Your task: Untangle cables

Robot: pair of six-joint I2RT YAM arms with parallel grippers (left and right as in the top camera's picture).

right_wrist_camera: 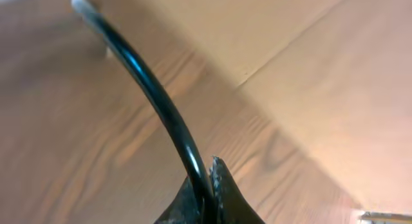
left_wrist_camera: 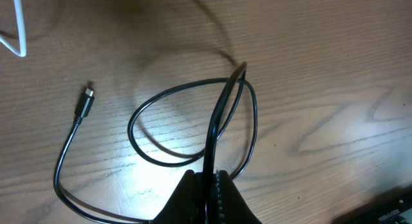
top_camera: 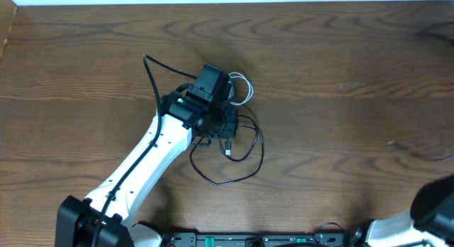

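Observation:
The black cable [top_camera: 261,151] lies in loose loops on the wooden table, its small plug [top_camera: 228,149] just below my left gripper [top_camera: 221,125]. The left wrist view has my left gripper [left_wrist_camera: 209,176] shut on one strand of the black cable [left_wrist_camera: 136,114], which rises from between the fingers and crosses a loop; the plug [left_wrist_camera: 85,102] rests free at the left. The white cable [top_camera: 250,91] curls beside the left wrist and shows at the top left corner [left_wrist_camera: 21,31]. My right gripper [right_wrist_camera: 211,169] is shut; a thick black wire [right_wrist_camera: 151,89] runs up past its fingers.
The left arm [top_camera: 142,169] reaches from the bottom left to the middle of the table [top_camera: 340,77], its own black wire [top_camera: 152,77] arching behind it. Only part of the right arm [top_camera: 433,208] shows, at the bottom right corner. A pale area meets the darker wood behind the right gripper.

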